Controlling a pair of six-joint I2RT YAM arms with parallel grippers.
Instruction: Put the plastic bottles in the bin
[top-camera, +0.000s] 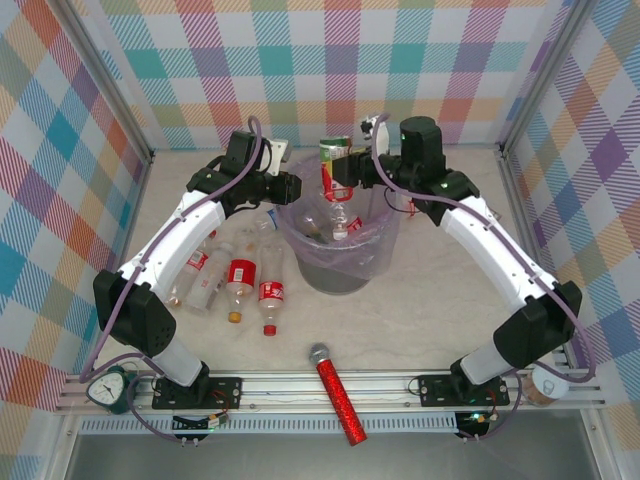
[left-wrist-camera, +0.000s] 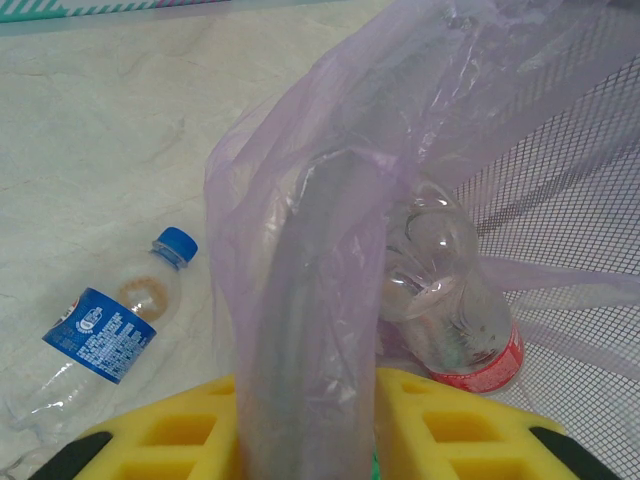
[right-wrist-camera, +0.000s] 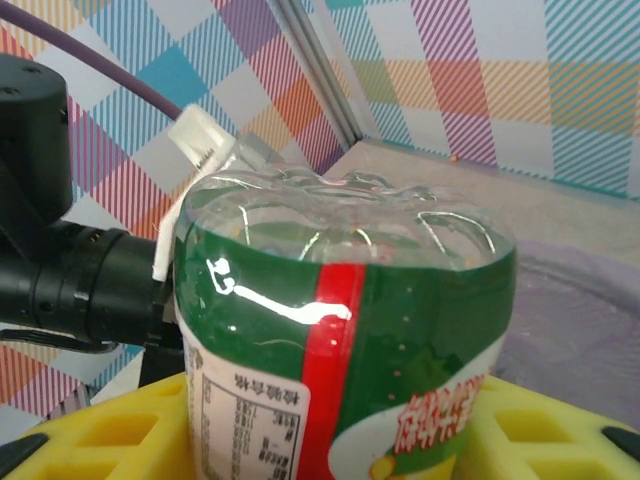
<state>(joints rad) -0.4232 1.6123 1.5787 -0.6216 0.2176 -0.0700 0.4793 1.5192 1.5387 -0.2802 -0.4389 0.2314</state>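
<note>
The green-labelled bottle (right-wrist-camera: 350, 330) is cut off at the bottom of the right wrist view, so its cap end is hidden. Its ridged clear base points up, with its long axis across the fingers. The right end effector (top-camera: 350, 178) is partly closed around it above the far rim of the bin (top-camera: 345, 270), mid-desk. The left end effector (left-wrist-camera: 308, 410) pinches the bin's bag-covered left rim. A red-labelled bottle (left-wrist-camera: 455, 330) shows blurrily through the bag. More bottles (top-camera: 241, 272) lie left of the bin, two with caps toward the near edge.

You have one bin (top-camera: 345, 272), one microphone (top-camera: 338, 395), one green-labelled bottle (top-camera: 336, 158) raised, about six bottles (top-camera: 240, 278) lying on table (top-camera: 420, 330), at least two inside bin
</note>
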